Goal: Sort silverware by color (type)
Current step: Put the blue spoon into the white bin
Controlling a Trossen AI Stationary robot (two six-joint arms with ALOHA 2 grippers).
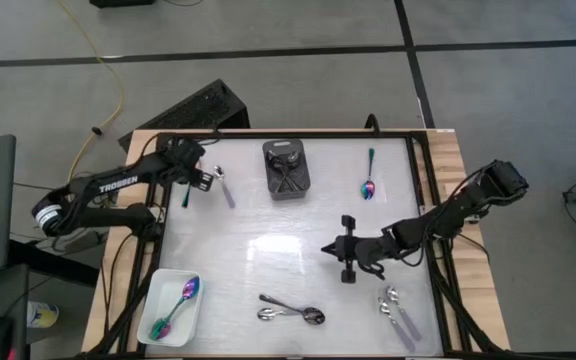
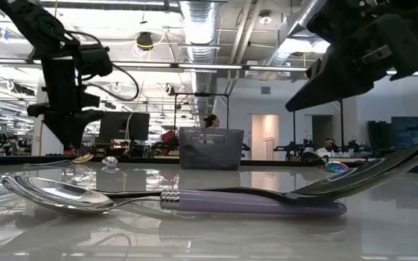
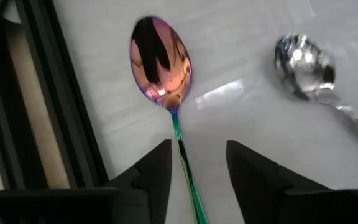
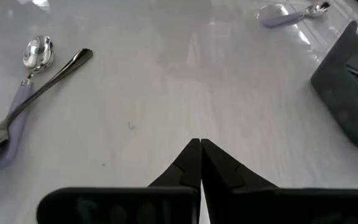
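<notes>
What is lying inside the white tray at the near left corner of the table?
The white tray holds rainbow spoons, bowls purple and teal. How many are stacked there, and whether anything lies under them, cannot be made out.

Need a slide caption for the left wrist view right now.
Left gripper open, fingers straddling the handle of a rainbow spoon lying on the table beside a silver spoon.

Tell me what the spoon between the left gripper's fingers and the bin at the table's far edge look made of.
Spoon: polished metal with a rainbow coating, mirror-bright pink bowl, green handle. Bin: dark, matte, likely plastic; no shine.
</notes>
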